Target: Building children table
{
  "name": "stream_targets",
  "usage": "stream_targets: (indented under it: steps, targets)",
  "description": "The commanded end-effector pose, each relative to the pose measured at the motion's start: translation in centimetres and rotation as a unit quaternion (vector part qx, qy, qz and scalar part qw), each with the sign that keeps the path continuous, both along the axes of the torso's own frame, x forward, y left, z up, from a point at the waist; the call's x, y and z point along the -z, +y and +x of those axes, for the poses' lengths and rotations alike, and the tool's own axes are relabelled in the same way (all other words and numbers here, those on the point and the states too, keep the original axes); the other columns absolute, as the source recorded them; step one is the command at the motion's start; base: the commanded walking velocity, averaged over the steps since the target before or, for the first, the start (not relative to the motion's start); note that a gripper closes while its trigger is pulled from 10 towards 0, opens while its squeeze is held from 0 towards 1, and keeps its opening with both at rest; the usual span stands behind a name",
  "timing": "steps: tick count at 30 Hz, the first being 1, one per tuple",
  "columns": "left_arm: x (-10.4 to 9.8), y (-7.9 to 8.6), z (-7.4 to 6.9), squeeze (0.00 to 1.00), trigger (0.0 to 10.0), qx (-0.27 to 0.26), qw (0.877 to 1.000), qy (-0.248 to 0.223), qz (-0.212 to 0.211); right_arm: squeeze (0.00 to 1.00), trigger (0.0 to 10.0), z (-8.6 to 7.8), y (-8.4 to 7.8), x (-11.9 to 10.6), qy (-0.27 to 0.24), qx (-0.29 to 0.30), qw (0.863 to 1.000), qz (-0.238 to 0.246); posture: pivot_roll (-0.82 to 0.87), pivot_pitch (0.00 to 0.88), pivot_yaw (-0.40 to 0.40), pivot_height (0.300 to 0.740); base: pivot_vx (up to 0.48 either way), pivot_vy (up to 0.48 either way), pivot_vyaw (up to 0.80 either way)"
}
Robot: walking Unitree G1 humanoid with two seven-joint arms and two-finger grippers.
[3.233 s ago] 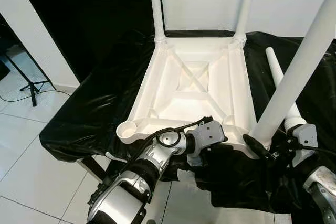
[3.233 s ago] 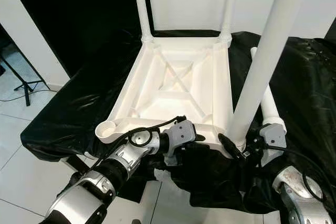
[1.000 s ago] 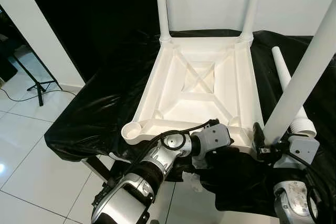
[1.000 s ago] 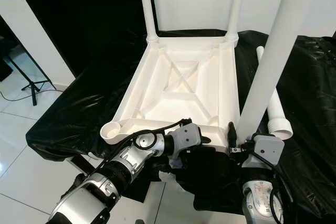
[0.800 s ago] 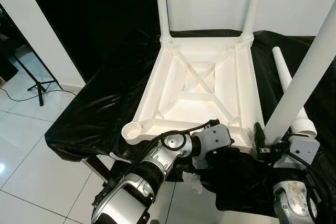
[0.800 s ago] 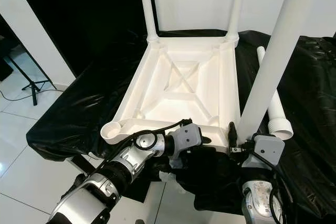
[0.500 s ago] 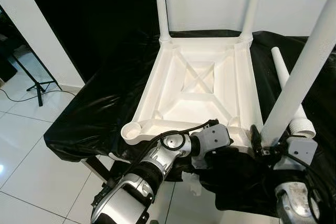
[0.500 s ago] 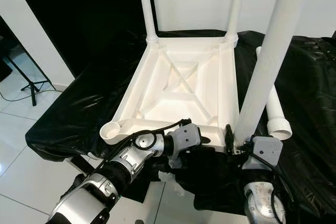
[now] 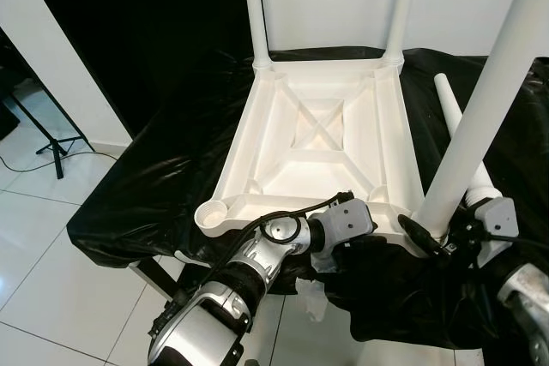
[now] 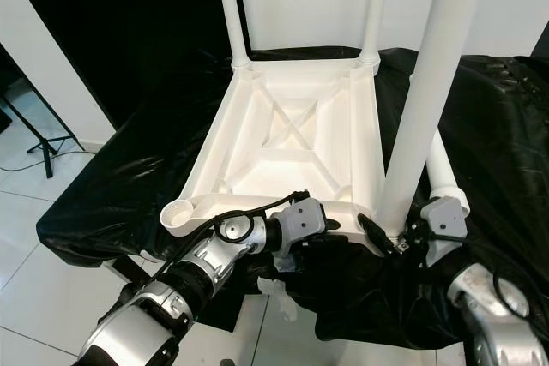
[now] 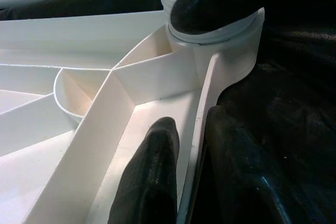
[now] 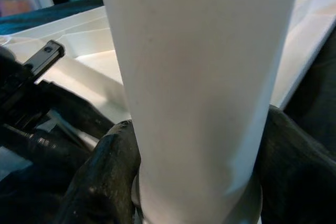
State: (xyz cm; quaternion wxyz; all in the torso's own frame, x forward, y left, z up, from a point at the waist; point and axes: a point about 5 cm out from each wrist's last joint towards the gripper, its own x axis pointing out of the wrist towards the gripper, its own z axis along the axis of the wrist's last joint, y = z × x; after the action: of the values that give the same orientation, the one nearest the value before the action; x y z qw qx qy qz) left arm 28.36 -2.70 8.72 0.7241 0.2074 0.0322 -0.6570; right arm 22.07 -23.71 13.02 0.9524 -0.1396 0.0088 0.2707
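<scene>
**Third leg at the near-right socket**

The white table top [image 9: 317, 139] lies upside down at the centre of the frame on a surface draped in black sheeting [image 9: 154, 186]. Two legs [image 9: 254, 6] stand upright in the far corner sockets at the top of the frame.

The right gripper [image 9: 429, 242], at lower right, is clamped around the base of the third leg [image 9: 480, 100], which rises steeply toward the upper right; its foot sits at the near-right corner socket. The left gripper [image 11: 189, 177] pinches the near rim of the table top, one finger on each side of the wall, bracing it.

Step in hand: seating the third leg. The next move calls for holding it square to the socket and pressing or twisting it home.

A fourth leg [image 9: 455, 117] lies on the sheeting at right. The near-left socket [image 9: 212, 212] is open.
</scene>
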Motion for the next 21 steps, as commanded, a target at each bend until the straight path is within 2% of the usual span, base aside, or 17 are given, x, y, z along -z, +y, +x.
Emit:
stream_targets:
  steps: [1, 6, 11, 12, 13, 14, 15, 17, 18, 19, 20, 21]
  targets:
    - [2.7, 0.9, -0.8, 0.00, 10.0, -0.013, 0.998, 0.036, 0.054, 0.00, 0.0, 0.0, 0.2, 0.0, 0.003, -0.021, 1.000, 0.012, 0.04, 0.000, 0.052, 0.740, 0.000, 0.000, 0.00]
    - [2.6, 1.0, -0.6, 0.00, 10.0, -0.015, 0.998, 0.035, 0.055, 0.00, 0.0, 0.0, -0.6, 0.3, 0.036, -0.044, 0.998, 0.014, 0.04, 0.000, 0.053, 0.740, 0.000, 0.000, 0.00]
    - [2.6, 1.1, -0.5, 0.00, 10.0, -0.016, 0.998, 0.034, 0.055, 0.00, 0.0, 0.1, -0.6, 0.4, 0.037, -0.025, 0.998, 0.039, 0.04, 0.000, 0.054, 0.740, 0.000, 0.000, 0.00]
    - [2.6, 1.0, -0.5, 0.00, 10.0, -0.016, 0.998, 0.033, 0.055, 0.00, 0.0, 0.3, -0.2, 0.5, 0.024, 0.016, 0.998, 0.063, 0.04, 0.000, 0.056, 0.740, 0.000, 0.000, 0.00]
    - [2.6, 1.0, -0.5, 0.00, 10.0, -0.016, 0.998, 0.033, 0.055, 0.00, 0.0, 0.3, -0.2, 0.5, 0.024, 0.016, 0.998, 0.063, 0.04, 0.000, 0.056, 0.740, 0.000, 0.000, 0.00]
    - [2.6, 1.0, -0.5, 0.00, 10.0, -0.016, 0.998, 0.033, 0.055, 0.00, 0.0, 0.0, 0.7, 0.8, 0.006, 0.074, 0.993, 0.087, 0.04, 0.000, 0.052, 0.740, 0.000, 0.000, 0.00]
    - [2.6, 1.0, -0.5, 0.00, 10.0, -0.016, 0.998, 0.033, 0.055, 0.00, 0.0, 0.0, 0.7, 0.8, 0.006, 0.074, 0.993, 0.087, 0.04, 0.000, 0.052, 0.740, 0.000, 0.000, 0.00]
    - [2.6, 1.0, -0.5, 0.00, 10.0, -0.018, 0.998, 0.033, 0.054, 0.00, 0.0, -1.2, 2.3, 1.7, -0.021, 0.187, 0.975, 0.120, 0.04, 0.000, 0.049, 0.740, 0.000, 0.000, 0.00]
    - [2.6, 1.0, -0.5, 0.00, 10.0, -0.018, 0.998, 0.033, 0.054, 0.00, 0.0, -1.2, 2.3, 1.7, -0.021, 0.187, 0.975, 0.120, 0.04, 0.000, 0.049, 0.740, 0.000, 0.000, 0.00]
    - [2.6, 1.0, -0.5, 0.00, 10.0, -0.019, 0.998, 0.033, 0.054, 0.00, 0.0, -1.7, 2.8, 1.9, -0.029, 0.225, 0.965, 0.130, 0.04, 0.000, 0.050, 0.740, 0.000, 0.000, 0.00]
    - [2.6, 1.0, -0.5, 0.00, 10.0, -0.019, 0.998, 0.033, 0.054, 0.00, 0.0, -1.7, 2.8, 1.9, -0.029, 0.225, 0.965, 0.130, 0.04, 0.000, 0.050, 0.740, 0.000, 0.000, 0.00]
    - [2.6, 1.1, -0.5, 0.00, 10.0, -0.019, 0.998, 0.033, 0.054, 0.00, 0.0, -2.0, 2.9, 2.0, -0.037, 0.251, 0.958, 0.136, 0.04, 0.000, 0.053, 0.740, 0.000, 0.000, 0.00]
